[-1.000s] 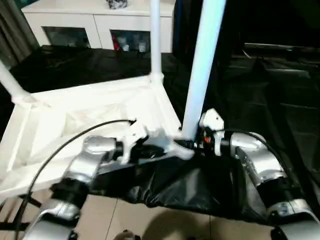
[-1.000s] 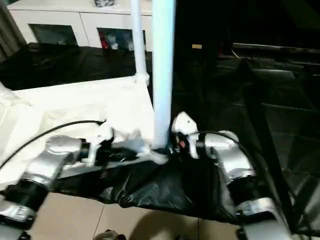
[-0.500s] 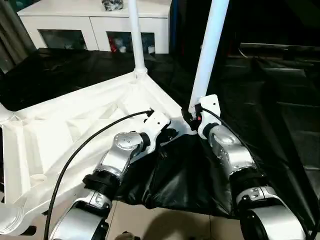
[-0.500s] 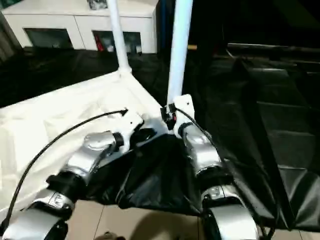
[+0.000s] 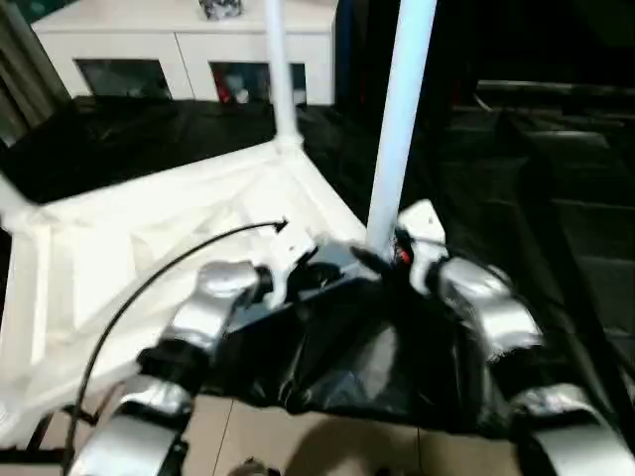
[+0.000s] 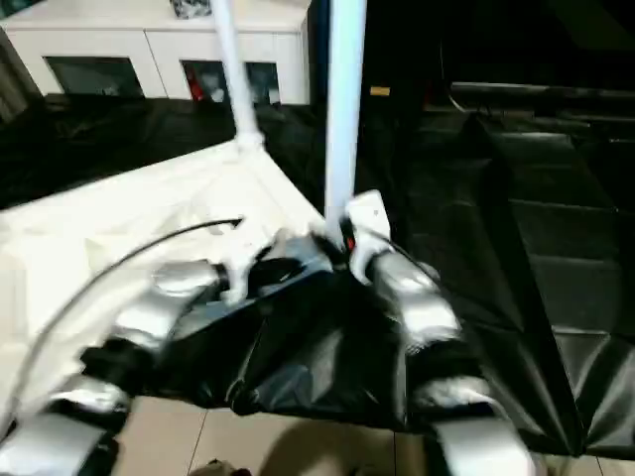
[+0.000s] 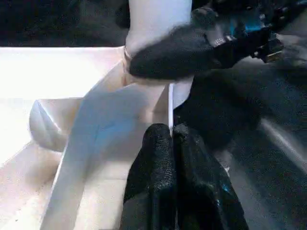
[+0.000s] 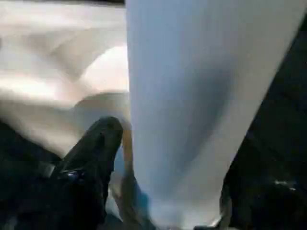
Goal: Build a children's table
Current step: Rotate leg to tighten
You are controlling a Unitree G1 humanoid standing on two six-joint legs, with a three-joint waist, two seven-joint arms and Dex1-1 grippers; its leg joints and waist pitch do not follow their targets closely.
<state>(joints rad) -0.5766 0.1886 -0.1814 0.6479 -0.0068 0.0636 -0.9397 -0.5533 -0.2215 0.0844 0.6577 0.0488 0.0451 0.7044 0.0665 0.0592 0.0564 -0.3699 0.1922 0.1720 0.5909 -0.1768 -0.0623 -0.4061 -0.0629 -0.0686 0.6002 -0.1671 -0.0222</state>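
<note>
I am at the leg-fitting step of building the children's table: the white tabletop (image 5: 149,248) lies upside down with its ribbed underside up on a black sheet (image 5: 367,367), and the near leg (image 5: 397,119) stands upright in the round socket at the corner closest to me. A far leg (image 5: 280,69) already stands in the corner beyond it, and another white tube shows at the tabletop's left end, so by my reckoning most of the legs are in. My right gripper (image 8: 158,177) sits at the base of the near leg, a black finger on either side of the tube where it meets the socket. The fingers are spread about as wide as the tube, but I cannot tell whether they grip it or merely flank it. My left gripper (image 7: 173,143) has its two fingers closed on the tabletop's thin edge rib right beside that same socket; the left wrist view also shows one right finger (image 7: 168,60) lying across the leg's base. As I judge it, the next move calls for making sure this leg is seated fully and straight, with the left steadying the corner so the tabletop does not shift while the right presses or lets go.
</note>
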